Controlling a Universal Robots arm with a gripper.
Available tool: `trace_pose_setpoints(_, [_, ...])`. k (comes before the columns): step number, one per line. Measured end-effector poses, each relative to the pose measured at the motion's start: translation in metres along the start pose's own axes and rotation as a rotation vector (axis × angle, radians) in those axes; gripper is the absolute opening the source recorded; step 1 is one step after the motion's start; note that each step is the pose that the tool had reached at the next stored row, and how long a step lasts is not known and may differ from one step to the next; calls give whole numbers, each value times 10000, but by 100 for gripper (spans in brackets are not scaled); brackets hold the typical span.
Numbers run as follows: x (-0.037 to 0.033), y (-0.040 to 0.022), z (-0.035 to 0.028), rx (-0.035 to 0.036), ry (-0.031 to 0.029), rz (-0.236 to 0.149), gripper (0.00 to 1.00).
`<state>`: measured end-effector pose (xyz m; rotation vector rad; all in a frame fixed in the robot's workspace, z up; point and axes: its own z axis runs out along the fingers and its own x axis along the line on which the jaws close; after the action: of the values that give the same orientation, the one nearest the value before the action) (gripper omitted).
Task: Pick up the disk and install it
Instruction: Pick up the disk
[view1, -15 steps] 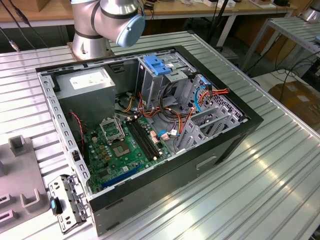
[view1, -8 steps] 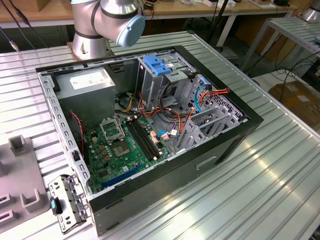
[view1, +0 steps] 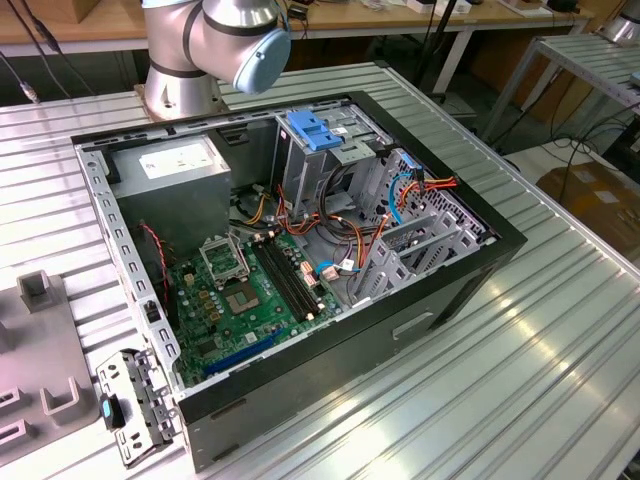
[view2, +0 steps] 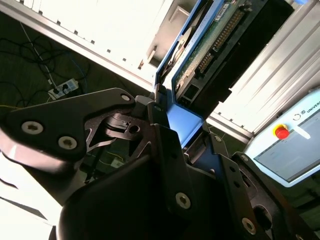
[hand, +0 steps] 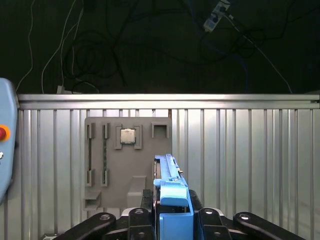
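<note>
Over ribbed aluminium table (hand: 250, 150): black gripper (hand: 172, 202) clamped blue-railed rectangular hard disk (view2: 212, 40), long axis running straight out ahead.

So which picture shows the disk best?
The second wrist view: the disk shows its green circuit-board face and blue rail, held in the gripper. The first wrist view shows it edge-on, mostly blue rail.

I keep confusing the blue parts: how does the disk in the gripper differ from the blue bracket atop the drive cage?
The disk is clamped in the gripper; the blue bracket sits on the drive cage inside the case. The disk shows a green circuit board beside a blue rail; the bracket looks all blue plastic. Both have blue plastic.
</note>
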<state>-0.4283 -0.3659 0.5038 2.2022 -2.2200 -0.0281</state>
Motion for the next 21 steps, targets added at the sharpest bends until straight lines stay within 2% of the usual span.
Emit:
trace_pose_setpoints(6, [-1,-77,-1,1,-1,0,37])
trace_pose_setpoints(21, [-3,-319,-7,0,0,0,37])
